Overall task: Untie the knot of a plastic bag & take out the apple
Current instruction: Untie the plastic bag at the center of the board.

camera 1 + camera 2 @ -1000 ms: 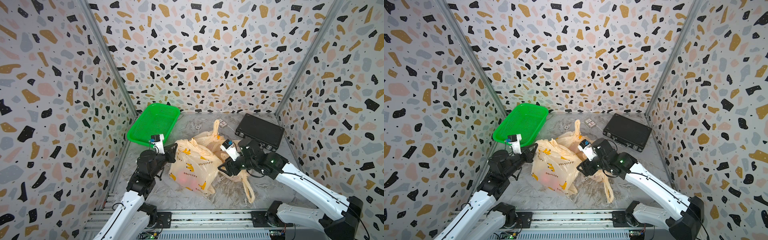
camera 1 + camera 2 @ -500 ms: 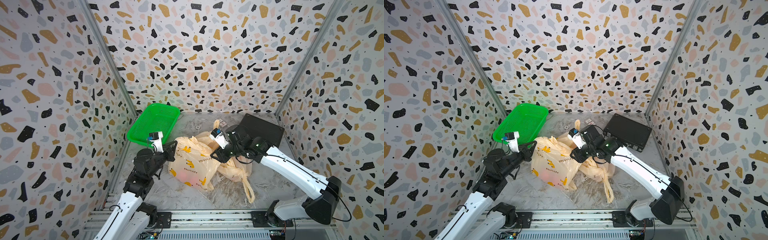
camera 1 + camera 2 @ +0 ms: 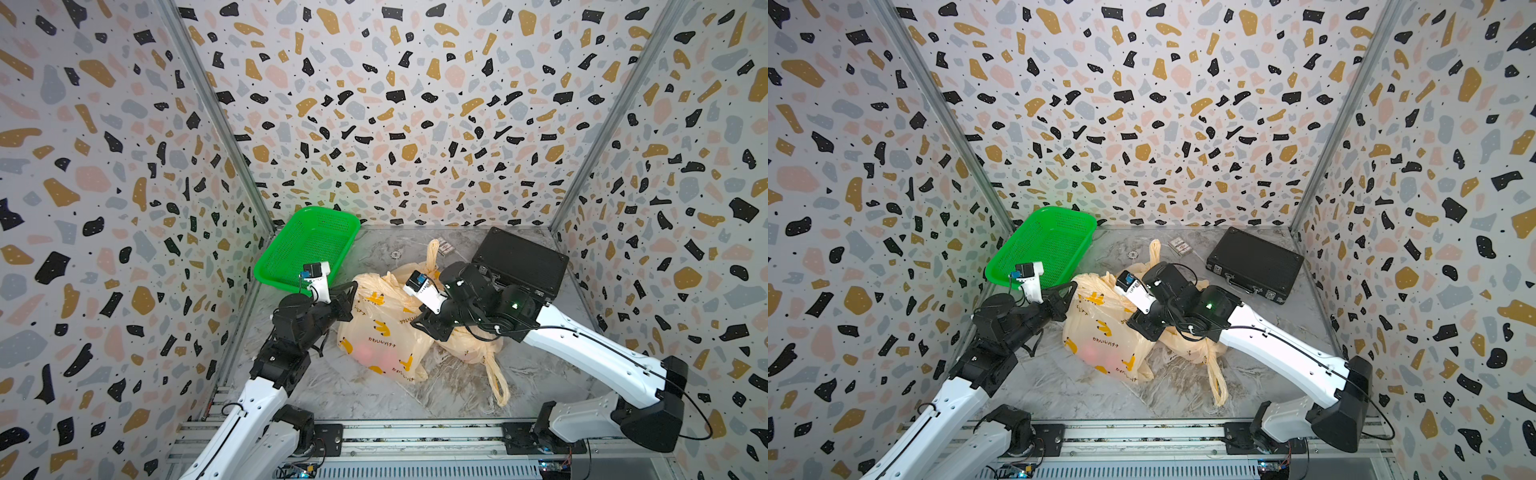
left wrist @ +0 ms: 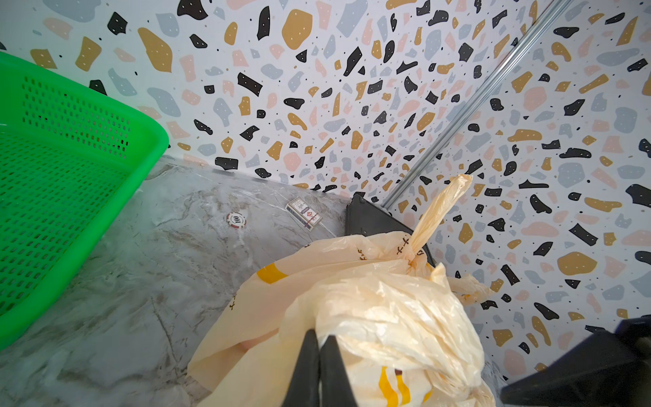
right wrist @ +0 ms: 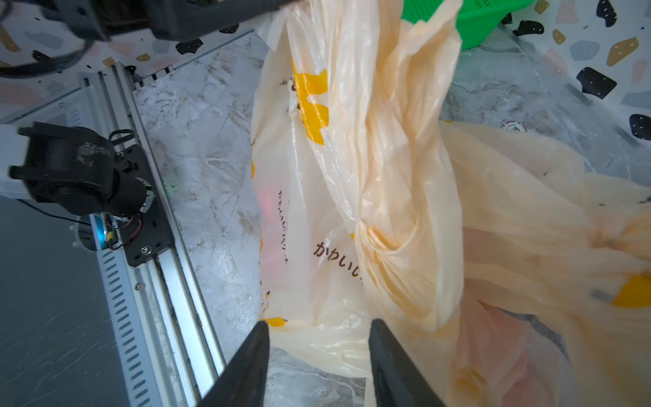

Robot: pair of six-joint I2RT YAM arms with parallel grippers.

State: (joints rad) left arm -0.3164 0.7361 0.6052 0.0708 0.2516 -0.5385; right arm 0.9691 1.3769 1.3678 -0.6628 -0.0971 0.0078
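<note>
Two pale yellow plastic bags with banana prints lie mid-table. The front bag (image 3: 382, 328) shows a pinkish apple (image 3: 365, 353) through its film. My left gripper (image 3: 352, 289) is shut on bunched plastic at this bag's top left; in the left wrist view its fingertips (image 4: 320, 336) pinch a fold. Behind it, the knot (image 4: 410, 259) of the rear bag (image 3: 469, 345) carries a twisted handle pointing up. My right gripper (image 3: 432, 326) hangs over the front bag's right side. Its jaws stand open (image 5: 318, 326), with bag film just beyond the tips and nothing gripped.
A green basket (image 3: 309, 245) leans in the back left corner. A black case (image 3: 519, 257) lies at the back right, partly behind my right arm. A card deck (image 3: 444, 246) and a poker chip (image 3: 395, 253) rest near the back wall. The metal rail (image 5: 141, 176) runs along the front edge.
My right gripper swung back over the bags, then came forward at the front bag's right side, jaws narrower than before. My left gripper kept its pinch and shifted slightly.
</note>
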